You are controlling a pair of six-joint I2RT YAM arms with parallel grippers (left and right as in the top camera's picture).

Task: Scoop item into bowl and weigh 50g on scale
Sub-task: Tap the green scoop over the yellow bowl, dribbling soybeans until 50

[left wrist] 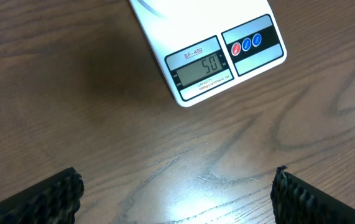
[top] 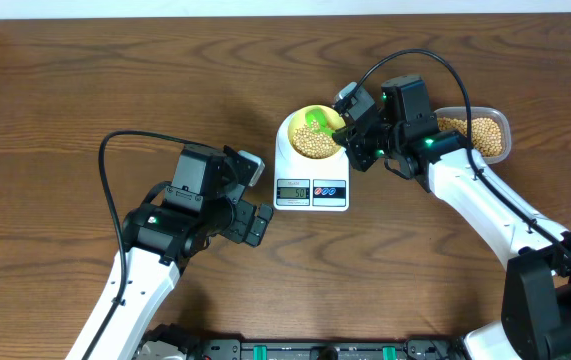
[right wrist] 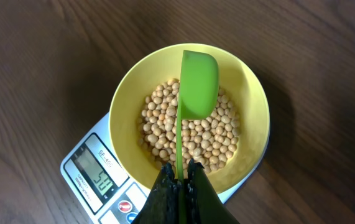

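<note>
The white scale [top: 312,185] stands mid-table and its display reads 50 [left wrist: 203,64]. On its platform sits the pale yellow bowl [right wrist: 126,106], partly filled with tan beans [right wrist: 193,137]. My right gripper [right wrist: 182,171] is shut on the thin handle of a green scoop [right wrist: 199,81]. The scoop hangs turned on its side just above the beans in the bowl. From overhead, the right gripper [top: 350,128] is at the bowl's [top: 293,128] right rim. My left gripper [top: 257,196] hovers open over bare wood left of the scale [left wrist: 208,56], fingers [left wrist: 53,199] wide apart, holding nothing.
A clear plastic tub [top: 503,128] holding more beans [top: 477,134] stands to the right of the scale, partly behind my right arm. Black cables arc above both arms. The table's far edge runs along the top of the overhead view.
</note>
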